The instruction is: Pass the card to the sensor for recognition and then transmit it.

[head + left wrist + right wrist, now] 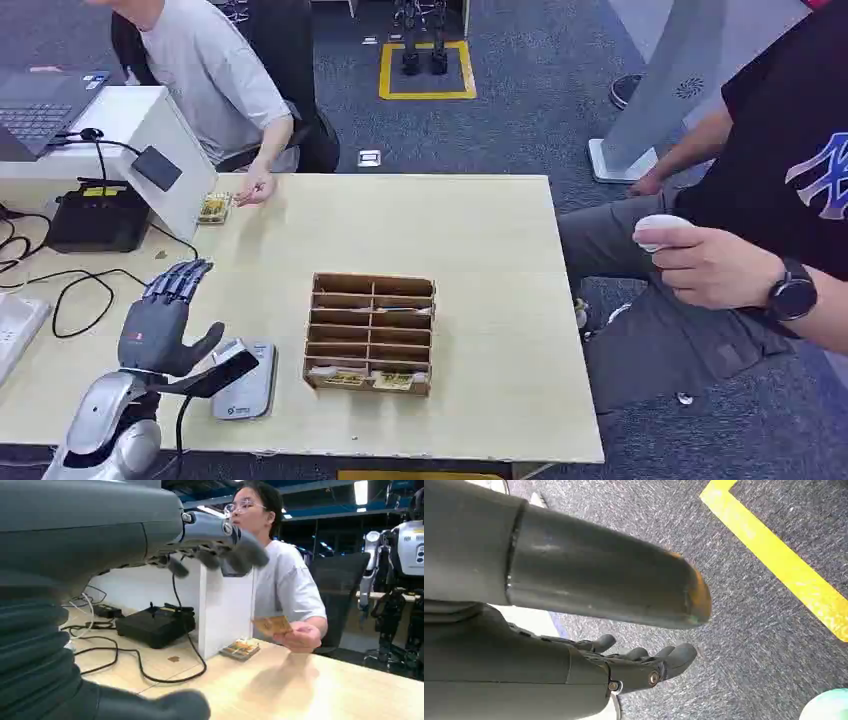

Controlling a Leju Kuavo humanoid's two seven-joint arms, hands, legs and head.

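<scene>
Head view: left hand (165, 320) at lower left of frame, fingers spread, holding nothing, palm raised over the table (480, 230). Card (262, 188) barely visible at the person's hand (256, 190) in upper left, up and right of the robot hand, well apart. Sensor (245, 380) flat and grey just right of the wrist, at lower left. Card stack (213, 207) beside the white box (150, 150), just left of the person's hand. Wooden rack (370, 333) at centre, a few cards in its lowest slots

Left wrist view: fingers (220, 547) stretched across top centre, empty. Card (272, 625) right of centre, tan-gold, thin, long axis roughly level, slightly tilted, pinched by the person's hand (300, 637) above the table, pointed toward the robot hand

Right wrist view: right hand (639, 665) at lower centre, hanging over grey floor, fingers extended, empty; judged far from the card, so left hand nearer and likely the taker
</scene>
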